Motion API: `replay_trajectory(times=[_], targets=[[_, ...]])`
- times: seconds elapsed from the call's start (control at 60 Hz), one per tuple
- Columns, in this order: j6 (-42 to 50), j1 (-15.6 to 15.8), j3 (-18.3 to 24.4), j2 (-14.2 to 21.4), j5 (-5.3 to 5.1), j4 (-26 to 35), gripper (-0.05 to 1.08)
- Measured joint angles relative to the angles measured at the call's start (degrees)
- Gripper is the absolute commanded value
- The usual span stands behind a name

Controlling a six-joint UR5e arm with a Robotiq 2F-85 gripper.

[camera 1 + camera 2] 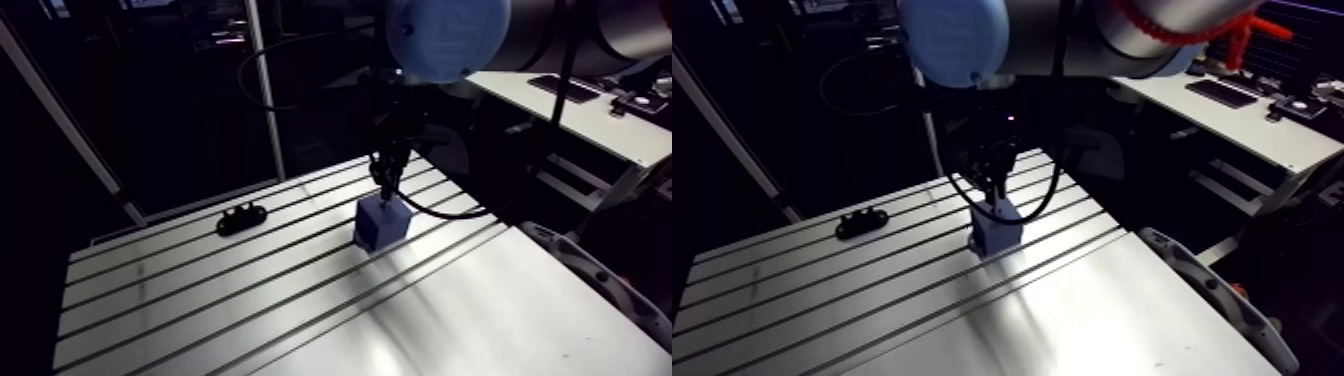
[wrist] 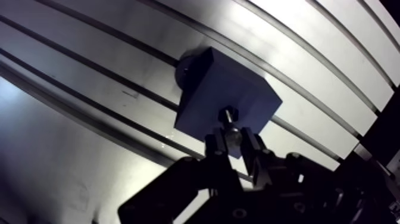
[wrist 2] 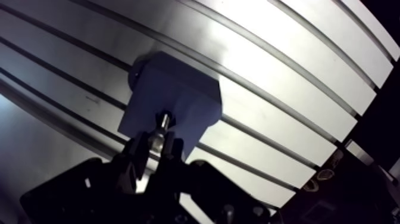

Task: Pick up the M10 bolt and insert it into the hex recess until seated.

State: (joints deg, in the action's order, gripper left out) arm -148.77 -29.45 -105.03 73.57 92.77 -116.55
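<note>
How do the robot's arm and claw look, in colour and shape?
The arm is a thick grey tube with a round light-blue cap at its joint. The claw is black: two narrow fingers on a blocky body.

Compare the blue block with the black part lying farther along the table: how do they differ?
The blue block stands as a cube; the black part is low and flat. The block sits right under the gripper, which is shut on the bolt; the black part lies apart, untended. Both rest on the slotted table.
</note>
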Motion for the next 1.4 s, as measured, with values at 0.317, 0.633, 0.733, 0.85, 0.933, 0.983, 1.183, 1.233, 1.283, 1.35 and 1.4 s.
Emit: replay_trajectory(times=[0.317, 0.633, 0.733, 0.85, 0.933, 0.983, 1.183, 1.233, 1.283, 1.35, 1.4], targets=[[-0.05, 0.0, 0.03, -0.14, 0.0, -0.02, 1.04], [-0.3, -0.01, 0.28, -0.12, -0.06, 0.03, 1.04], [-0.32, 0.0, 0.41, -0.1, -0.12, 0.04, 1.04], [-0.34, -0.01, 0.52, -0.11, -0.15, 0.05, 1.04], [-0.37, -0.01, 0.54, -0.12, -0.15, 0.05, 1.04], [-0.38, -0.01, 0.57, -0.12, -0.14, 0.05, 1.04], [-0.42, -0.01, 0.6, -0.2, -0.06, 0.05, 1.04], [-0.42, 0.0, 0.59, -0.23, -0.04, 0.05, 1.04], [-0.43, 0.0, 0.59, -0.26, -0.03, 0.05, 1.04], [-0.43, -0.01, 0.58, -0.34, -0.02, 0.05, 1.04], [-0.43, 0.0, 0.57, -0.42, -0.02, 0.05, 1.04]])
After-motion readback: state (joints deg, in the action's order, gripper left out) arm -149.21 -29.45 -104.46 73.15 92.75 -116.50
